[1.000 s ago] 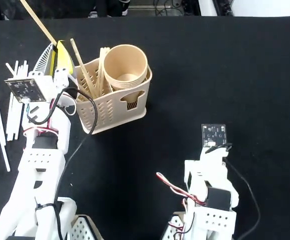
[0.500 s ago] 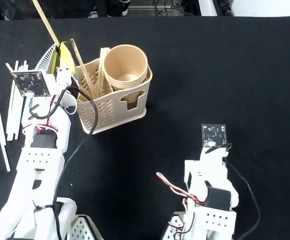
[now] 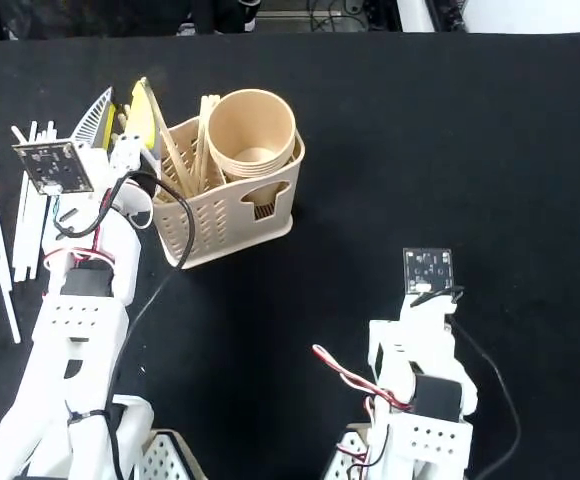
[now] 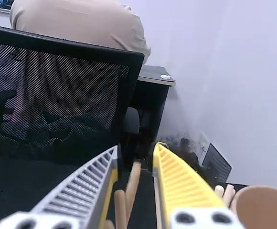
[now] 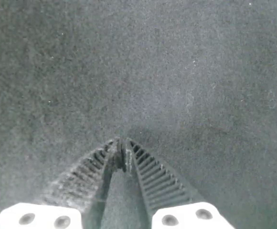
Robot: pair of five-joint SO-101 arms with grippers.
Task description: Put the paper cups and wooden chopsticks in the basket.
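Wooden chopsticks (image 3: 206,125) and cups (image 3: 252,130) sit in basket (image 3: 235,215), upper left. Left gripper (image 3: 126,88) is among its chopsticks, jaws partly open around them, gripping nothing. Right gripper (image 5: 123,155) is closed, empty. Recommend lifting clear without snagging sticks, then leaving loose white sticks (image 3: 25,220), left edge.

Left arm (image 3: 80,330) extended forward, left gripper (image 3: 120,108) with jaws spread apart; right arm (image 3: 417,370) folded back near its base, right gripper (image 5: 122,143) pointing down, jaws pressed together
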